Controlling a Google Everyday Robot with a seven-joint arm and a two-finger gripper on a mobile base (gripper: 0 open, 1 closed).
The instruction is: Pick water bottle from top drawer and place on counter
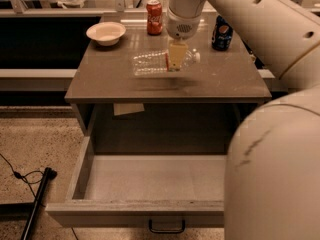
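The water bottle (150, 63) is clear and ribbed, lying horizontal, held in the air just above the counter (100, 79). Its pale cap points right. My gripper (176, 59) hangs down from the white arm and is shut on the bottle near its neck end. The top drawer (150, 176) stands pulled open below the counter, its pale floor bare, with a dark handle (166, 227) on its front.
A red soda can (154, 17) and a white bowl (105, 33) stand at the back of the counter, a dark blue soda can (221, 33) at the back right. My white arm fills the right side. A black cable and rod (35, 199) lie on the floor left.
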